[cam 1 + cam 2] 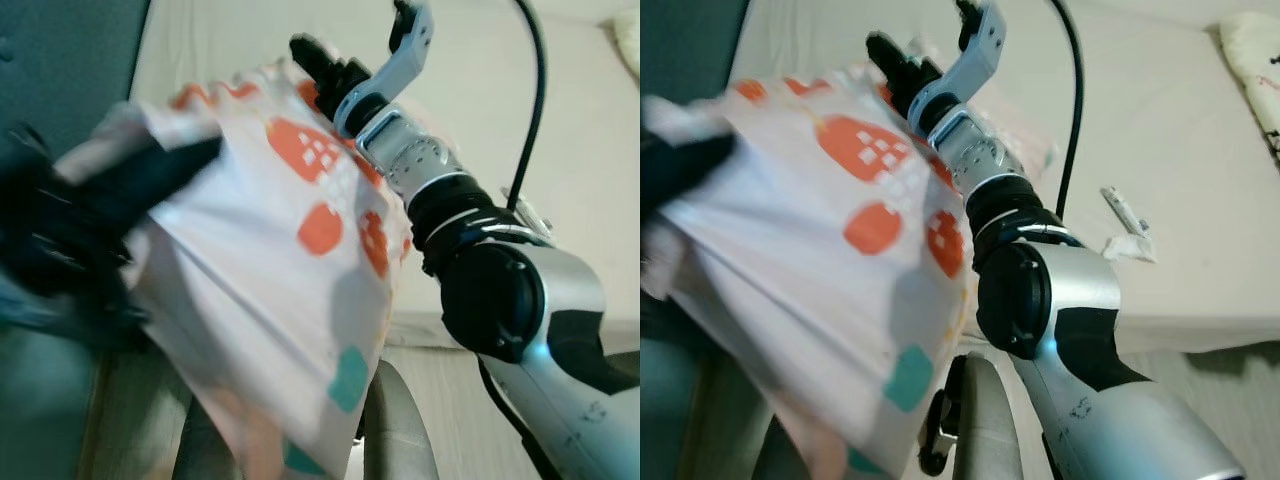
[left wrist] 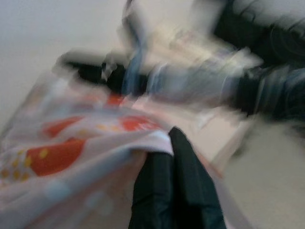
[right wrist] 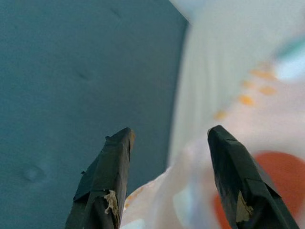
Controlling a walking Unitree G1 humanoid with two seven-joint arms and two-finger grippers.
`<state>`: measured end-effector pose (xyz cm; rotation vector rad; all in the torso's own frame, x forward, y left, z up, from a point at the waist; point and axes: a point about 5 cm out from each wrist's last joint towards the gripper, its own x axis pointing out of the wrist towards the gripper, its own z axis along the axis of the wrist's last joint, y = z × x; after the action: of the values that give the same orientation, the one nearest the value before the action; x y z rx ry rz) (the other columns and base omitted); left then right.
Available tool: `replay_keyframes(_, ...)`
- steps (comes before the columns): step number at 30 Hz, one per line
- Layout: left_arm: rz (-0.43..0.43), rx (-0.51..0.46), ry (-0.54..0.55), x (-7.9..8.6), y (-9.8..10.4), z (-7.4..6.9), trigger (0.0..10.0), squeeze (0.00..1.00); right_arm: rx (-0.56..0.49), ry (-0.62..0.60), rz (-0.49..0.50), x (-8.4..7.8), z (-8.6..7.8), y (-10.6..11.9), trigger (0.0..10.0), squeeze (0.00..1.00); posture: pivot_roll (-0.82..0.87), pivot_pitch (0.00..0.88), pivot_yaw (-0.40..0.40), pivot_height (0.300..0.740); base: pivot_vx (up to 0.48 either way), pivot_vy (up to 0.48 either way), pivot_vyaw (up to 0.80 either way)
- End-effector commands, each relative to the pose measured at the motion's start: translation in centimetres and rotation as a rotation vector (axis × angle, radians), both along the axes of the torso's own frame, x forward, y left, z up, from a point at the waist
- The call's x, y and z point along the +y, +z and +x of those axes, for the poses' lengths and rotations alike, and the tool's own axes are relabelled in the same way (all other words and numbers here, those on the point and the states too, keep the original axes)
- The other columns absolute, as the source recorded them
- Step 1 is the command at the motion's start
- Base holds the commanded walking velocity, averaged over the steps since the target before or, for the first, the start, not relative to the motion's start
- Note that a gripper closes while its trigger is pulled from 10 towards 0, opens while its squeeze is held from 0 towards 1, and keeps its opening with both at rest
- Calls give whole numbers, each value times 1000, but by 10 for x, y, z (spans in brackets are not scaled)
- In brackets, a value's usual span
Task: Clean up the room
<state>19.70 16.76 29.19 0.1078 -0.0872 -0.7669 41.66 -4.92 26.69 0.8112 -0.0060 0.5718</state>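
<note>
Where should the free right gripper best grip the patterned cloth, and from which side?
Probably the upper hem of the cloth beside the open right gripper, coming in from the right. The left gripper is shut on the opposite edge, so the fabric hangs stretched between the arms, and that top edge seems the nearest taut fold that the fingers could close across.

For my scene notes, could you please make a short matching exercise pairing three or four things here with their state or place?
1. left gripper
2. right gripper
3. patterned cloth
4. crumpled tissue

a. lying on the bed
b. fingers open, cloth between them
c. shut on the cloth
d. held up between both arms

Pairs: 1-c, 2-b, 3-d, 4-a
</note>
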Motion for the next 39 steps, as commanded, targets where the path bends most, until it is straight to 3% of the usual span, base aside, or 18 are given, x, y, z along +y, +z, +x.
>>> replay_keyframes(1,70,81,85,-3,-24,13,10000,0,88,-42,-29,-8,-1,-28,10000,0,453,253,-153,625,0,0,0)
replay_keyframes(2,92,111,120,-5,-33,18,10000,0,107,-55,-39,-11,-1,-35,10000,0,453,253,-153,625,0,0,0)
replay_keyframes(3,108,207,183,0,-56,29,3373,0,156,-86,-40,-21,-2,-52,10000,0,414,239,-130,625,0,0,0)
replay_keyframes(5,189,361,256,10,-94,36,3373,0,230,-128,-32,-37,-6,-78,10000,0,400,233,-124,625,0,0,0)
replay_keyframes(6,248,402,259,15,-107,33,4902,0,255,-148,-23,-45,-8,-89,10000,0,382,229,-107,625,0,0,0)
replay_keyframes(7,248,402,259,15,-107,33,4902,0,255,-148,-23,-45,-8,-89,10000,0,382,229,-107,625,0,0,0)
replay_keyframes(8,338,409,257,22,-114,28,10000,0,270,-164,-31,-54,-11,-99,10000,0,364,225,-93,625,0,0,0)
replay_keyframes(13,479,400,252,42,-118,16,10000,0,280,-202,-11,-80,-19,-120,10000,0,343,216,-63,625,0,0,0)
replay_keyframes(14,491,379,252,46,-113,14,10000,969,263,-205,3,-86,-21,-123,10000,0,342,214,-58,625,0,0,0)
replay_keyframes(16,502,341,263,53,-102,12,10000,1000,203,-187,24,-95,-24,-126,10000,0,346,209,-51,625,0,0,0)
replay_keyframes(19,433,306,277,58,-85,12,10000,1000,119,-134,64,-99,-30,-127,10000,0,348,205,-48,625,0,0,0)
replay_keyframes(23,174,202,245,65,-38,14,10000,1000,12,-33,31,-100,-45,-137,10000,0,350,201,-43,625,0,0,0)
replay_keyframes(27,53,130,189,62,-17,24,10000,1000,65,-42,-28,-100,-57,-159,10000,0,324,189,-38,625,0,0,0)
replay_keyframes(29,41,120,191,60,-15,29,10000,1000,80,-46,-41,-100,-60,-164,10000,0,321,186,-38,625,0,0,0)
replay_keyframes(33,102,150,376,36,-48,96,10000,749,134,-89,-64,-95,-69,-183,10000,0,249,163,-11,625,0,0,0)
replay_keyframes(37,195,163,453,42,-54,105,10000,749,146,-103,-58,-95,-71,-185,10000,0,249,163,-11,625,0,0,0)
replay_keyframes(38,184,146,421,36,-54,111,10000,694,134,-119,-49,-99,-74,-185,10000,0,223,147,-4,625,0,0,0)
replay_keyframes(39,166,146,393,29,-55,116,10000,451,122,-131,-40,-103,-77,-185,10000,0,224,146,-6,625,0,0,0)
